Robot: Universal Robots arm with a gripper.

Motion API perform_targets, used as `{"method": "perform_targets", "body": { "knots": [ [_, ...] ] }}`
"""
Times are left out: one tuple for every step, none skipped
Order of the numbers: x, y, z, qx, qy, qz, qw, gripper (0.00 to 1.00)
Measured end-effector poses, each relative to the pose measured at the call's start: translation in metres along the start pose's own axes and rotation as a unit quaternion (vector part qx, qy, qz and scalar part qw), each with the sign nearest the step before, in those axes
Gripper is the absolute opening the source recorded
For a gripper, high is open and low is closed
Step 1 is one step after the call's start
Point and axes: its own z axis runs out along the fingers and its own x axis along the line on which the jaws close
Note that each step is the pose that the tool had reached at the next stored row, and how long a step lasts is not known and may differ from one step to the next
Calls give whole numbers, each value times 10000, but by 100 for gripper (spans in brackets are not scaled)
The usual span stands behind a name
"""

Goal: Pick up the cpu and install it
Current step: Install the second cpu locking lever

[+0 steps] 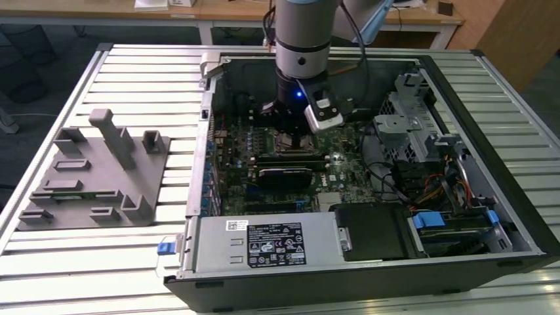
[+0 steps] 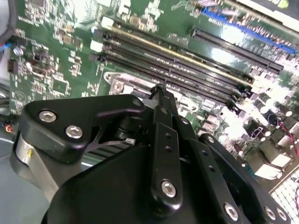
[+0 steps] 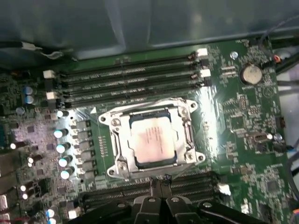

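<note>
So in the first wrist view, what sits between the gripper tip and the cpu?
In the first wrist view, only the metal socket frame edge lies between the gripper and the cpu, which sits in the socket.

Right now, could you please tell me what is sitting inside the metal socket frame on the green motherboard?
The small square silvery-white cpu lies flat inside the metal socket frame. Its underside and the socket contacts beneath are covered.

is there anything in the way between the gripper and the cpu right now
Nothing visible. In the first wrist view the cpu lies uncovered in the socket frame, and the gripper sits just beside that frame's edge.
</note>
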Motion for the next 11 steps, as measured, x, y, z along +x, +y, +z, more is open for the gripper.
{"method": "perform_targets", "body": {
  "knots": [
    [12,-6,5,-30,5,-14,10000,11],
    [28,-17,8,-37,6,-24,10000,11],
    [48,-30,9,-37,6,-30,10000,11],
    [69,-45,10,-38,6,-35,10000,11],
    [91,-59,10,-37,7,-39,10000,11],
    [112,-72,13,-38,7,-42,10000,11],
    [133,-88,17,-40,7,-46,10000,11],
    [151,-100,22,-43,8,-49,10000,11],
    [168,-112,29,-53,9,-51,10000,11],
    [181,-125,37,-70,12,-52,10000,11],
    [191,-138,45,-94,16,-53,9999,11]
  ]
}}
